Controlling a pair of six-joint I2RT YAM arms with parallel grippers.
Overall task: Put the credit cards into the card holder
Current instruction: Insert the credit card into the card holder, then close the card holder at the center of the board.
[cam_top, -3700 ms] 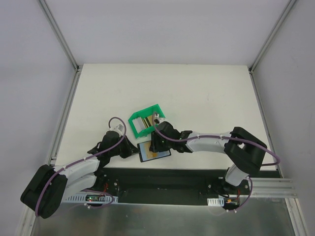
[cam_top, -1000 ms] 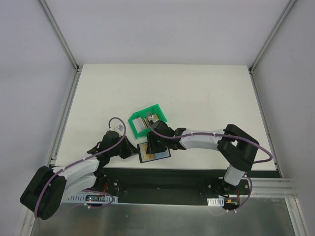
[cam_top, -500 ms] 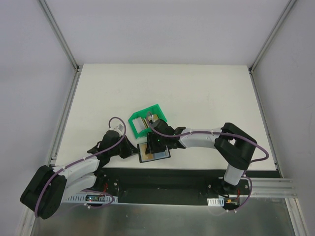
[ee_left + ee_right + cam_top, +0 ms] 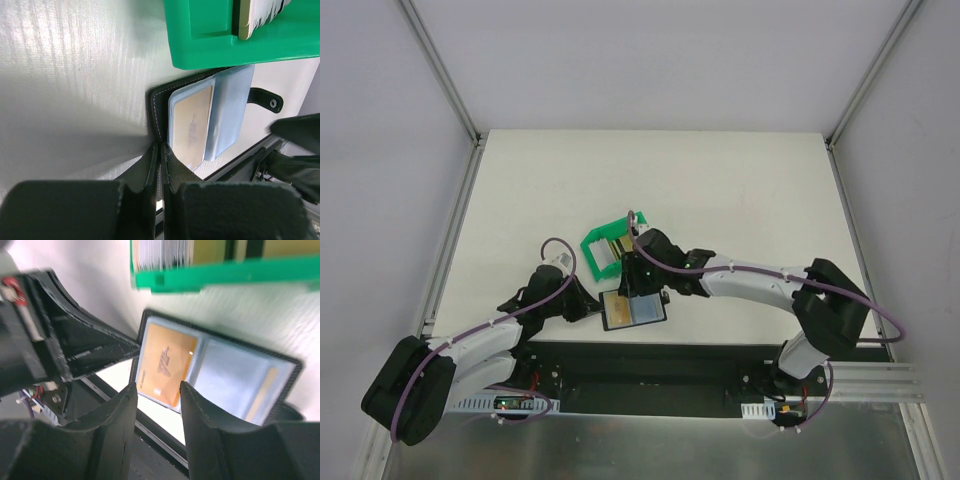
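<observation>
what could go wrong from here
The left gripper pinches only the edge of the wallet; a slip could let it shift or fold. The bin sits right beside the wallet, so the open right gripper may knock either when fetching another card.

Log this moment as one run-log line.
left gripper: shut on card holder edge | right gripper: open, empty, near card holder | gold card: in card holder pocket | other cards: in green bin
</observation>
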